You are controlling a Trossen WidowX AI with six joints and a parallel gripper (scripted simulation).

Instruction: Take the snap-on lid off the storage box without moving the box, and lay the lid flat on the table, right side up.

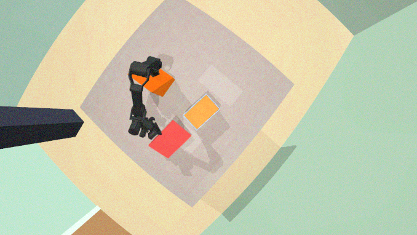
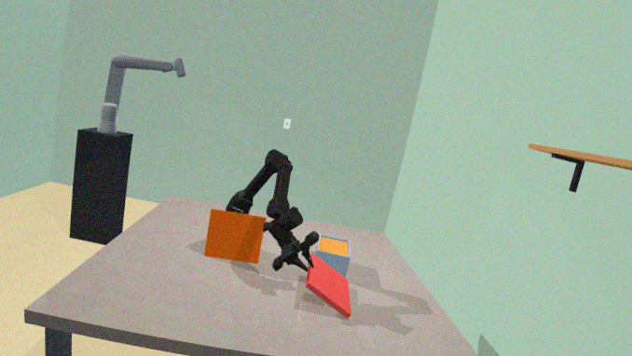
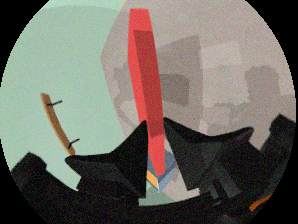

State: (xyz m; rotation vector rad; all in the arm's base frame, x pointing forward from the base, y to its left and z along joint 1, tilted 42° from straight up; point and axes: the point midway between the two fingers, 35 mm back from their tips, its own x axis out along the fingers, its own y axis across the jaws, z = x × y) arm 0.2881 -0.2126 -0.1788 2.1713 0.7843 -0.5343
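The red lid (image 1: 170, 139) (image 2: 329, 284) (image 3: 145, 70) is off the box and held above the table, tilted, its far edge lower than the gripped edge in the exterior view. My gripper (image 1: 160, 134) (image 2: 309, 268) (image 3: 154, 121) is shut on one edge of it. The lid's shadow lies on the table (image 1: 246, 74) (image 2: 140, 289) below it. The storage box (image 2: 332, 262) (image 3: 169, 171) (image 1: 201, 112) has blue-grey walls and stands upright beside the lid, open at the top with an orange-yellow surface (image 2: 334, 247) inside its rim. The lid partly hides it in the exterior view.
An orange block (image 1: 161, 83) (image 2: 235, 236) stands near the arm's base, partly under the arm in the top view. A second, grey arm (image 2: 142, 63) stands on a black pedestal (image 2: 100, 186) beyond the table. A wooden shelf (image 2: 587, 157) (image 3: 57, 124) is on the wall.
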